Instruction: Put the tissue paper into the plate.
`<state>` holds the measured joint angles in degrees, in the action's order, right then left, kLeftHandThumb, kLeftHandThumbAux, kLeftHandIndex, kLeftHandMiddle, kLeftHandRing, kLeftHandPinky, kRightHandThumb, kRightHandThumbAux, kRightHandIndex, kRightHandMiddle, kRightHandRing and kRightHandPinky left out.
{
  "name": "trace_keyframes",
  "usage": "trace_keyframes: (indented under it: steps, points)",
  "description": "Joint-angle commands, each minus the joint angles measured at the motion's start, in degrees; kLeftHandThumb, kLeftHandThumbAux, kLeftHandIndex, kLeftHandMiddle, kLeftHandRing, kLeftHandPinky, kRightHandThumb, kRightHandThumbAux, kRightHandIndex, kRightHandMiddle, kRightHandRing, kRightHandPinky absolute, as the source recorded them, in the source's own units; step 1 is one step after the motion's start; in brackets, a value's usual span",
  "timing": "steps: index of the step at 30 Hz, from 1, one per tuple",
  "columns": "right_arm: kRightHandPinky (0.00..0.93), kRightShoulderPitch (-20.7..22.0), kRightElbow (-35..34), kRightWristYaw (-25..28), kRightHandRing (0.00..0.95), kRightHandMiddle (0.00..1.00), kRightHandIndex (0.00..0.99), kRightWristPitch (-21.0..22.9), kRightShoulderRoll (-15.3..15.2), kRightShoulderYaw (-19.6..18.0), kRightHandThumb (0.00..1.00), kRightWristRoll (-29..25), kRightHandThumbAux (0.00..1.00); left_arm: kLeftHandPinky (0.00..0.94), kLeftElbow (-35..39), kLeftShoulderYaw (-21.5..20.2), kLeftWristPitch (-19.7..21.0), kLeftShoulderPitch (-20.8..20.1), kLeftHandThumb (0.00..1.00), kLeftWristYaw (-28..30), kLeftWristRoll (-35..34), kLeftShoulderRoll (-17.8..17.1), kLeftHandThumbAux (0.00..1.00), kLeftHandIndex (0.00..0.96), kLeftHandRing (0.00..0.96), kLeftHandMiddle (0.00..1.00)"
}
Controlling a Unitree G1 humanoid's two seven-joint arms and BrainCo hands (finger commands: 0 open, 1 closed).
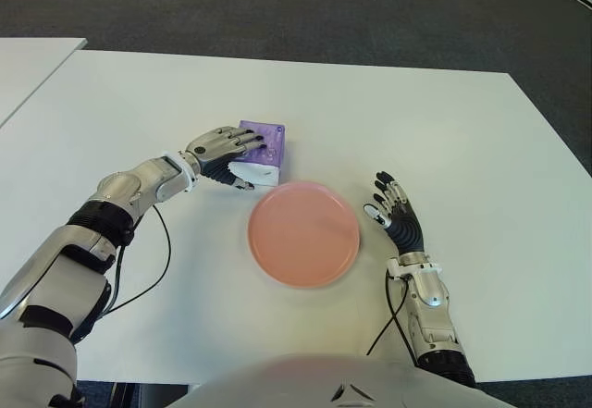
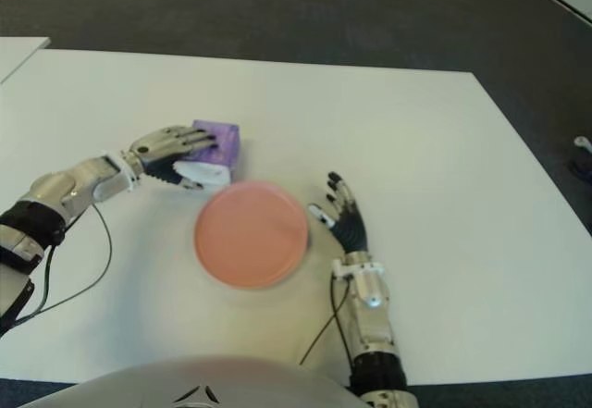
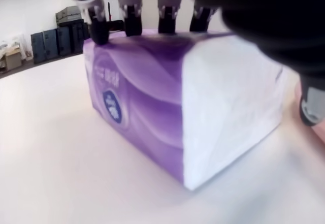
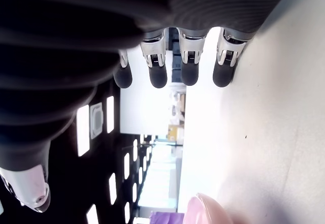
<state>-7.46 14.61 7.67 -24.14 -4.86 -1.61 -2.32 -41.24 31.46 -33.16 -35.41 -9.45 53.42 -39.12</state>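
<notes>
Now left hand [image 1: 220,154] fingers [image 3: 131,16] open over tissue pack [image 1: 260,152], beside plate [image 1: 303,233]; right hand [image 1: 396,216] slack.

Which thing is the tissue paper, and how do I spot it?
Find the round pink plate mid-way on the white table. Just beyond its left edge sits the tissue pack, under the left hand. It's the only purple thing, boxy with white ends.
</notes>
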Motion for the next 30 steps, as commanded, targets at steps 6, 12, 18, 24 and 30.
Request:
trace_keyframes:
  steps: [6,12,18,24,30]
  points:
    - [0.0,-2.2,1.9,0.7,0.0,0.021,0.0,2.2,0.1,0.1,0.004,-0.5,0.581,0.0,-3.1,4.1,2.0,-0.4,0.0,-3.7,4.6,0.7,0.342,0.0,0.0,0.0]
    - [0.0,-2.5,1.6,1.3,0.0,0.019,0.0,2.5,0.2,0.0,0.004,-1.0,0.591,0.0,-4.3,5.4,2.5,-0.9,0.0,-5.9,5.3,0.7,0.33,0.0,0.0,0.0]
    - [0.0,-2.7,1.7,1.6,0.0,0.011,0.0,2.3,0.1,0.0,0.001,-0.9,0.602,0.0,-4.6,6.2,2.6,-0.9,0.0,-7.3,5.7,0.5,0.329,0.0,0.0,0.0]
    - [0.0,-2.5,3.6,2.7,0.0,0.001,0.0,0.8,-0.6,-0.4,0.0,-0.9,0.62,0.0,-6.0,7.6,3.4,-1.1,0.0,-10.1,6.6,0.8,0.331,0.0,0.0,0.0]
    - [0.0,-2.5,4.0,3.3,0.0,0.0,0.0,0.0,-0.7,-0.4,0.0,-0.9,0.643,0.0,-8.9,9.5,4.6,-1.8,0.0,-13.9,8.4,1.8,0.33,0.0,0.0,0.0]
